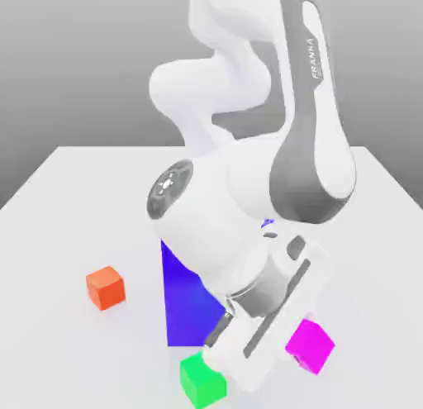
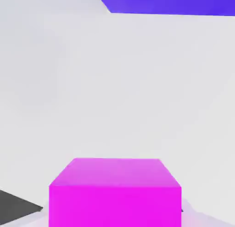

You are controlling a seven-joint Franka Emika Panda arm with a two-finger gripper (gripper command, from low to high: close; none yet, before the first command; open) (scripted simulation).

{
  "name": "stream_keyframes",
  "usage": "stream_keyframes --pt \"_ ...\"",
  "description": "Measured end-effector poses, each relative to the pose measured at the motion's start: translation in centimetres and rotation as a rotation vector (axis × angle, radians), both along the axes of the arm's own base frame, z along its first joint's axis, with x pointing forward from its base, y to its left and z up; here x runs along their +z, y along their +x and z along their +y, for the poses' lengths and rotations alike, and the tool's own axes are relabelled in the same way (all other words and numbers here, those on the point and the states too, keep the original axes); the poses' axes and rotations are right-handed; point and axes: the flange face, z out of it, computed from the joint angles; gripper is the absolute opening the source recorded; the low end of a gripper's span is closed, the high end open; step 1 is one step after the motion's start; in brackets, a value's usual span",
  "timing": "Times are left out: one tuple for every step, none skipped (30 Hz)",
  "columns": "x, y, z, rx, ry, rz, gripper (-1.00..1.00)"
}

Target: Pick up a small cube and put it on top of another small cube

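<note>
Pink cube [image 2: 114, 194] betw. end effector [image 1: 291, 359] fingers

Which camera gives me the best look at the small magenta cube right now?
The hand view: the small magenta cube sits close and unobstructed, its top and front face plain. In the exterior view the cube appears small between the fingers of the arm's hand, with the big blue cube and green cube nearby.

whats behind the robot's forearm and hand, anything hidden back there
Behind it stands the big blue-violet cube, with only its near face and a sliver beside the wrist showing; the rest is covered by the arm. The magenta cube, green cube and orange-red cube sit mostly unhidden.
</note>
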Motion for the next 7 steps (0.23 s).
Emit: stream_keyframes --pt "-0.1 -0.2 -1.1 -0.026 -0.053 0.017 -1.0" --pt "-0.2 -0.5 -2.2 -0.051 -0.109 0.034 -1.0" --pt "-0.2 -0.8 -3.4 -0.076 -0.166 0.05 -1.0" --pt "-0.2 -1.1 -4.5 -0.1 -0.223 0.065 -1.0" --pt "-0.2 -1.1 -4.5 -0.1 -0.224 0.065 -1.0" --pt "-0.1 -1.1 -4.5 -0.1 -0.225 0.064 -1.0" --pt "-0.1 -1.1 -4.5 -0.101 -0.226 0.064 -1.0"
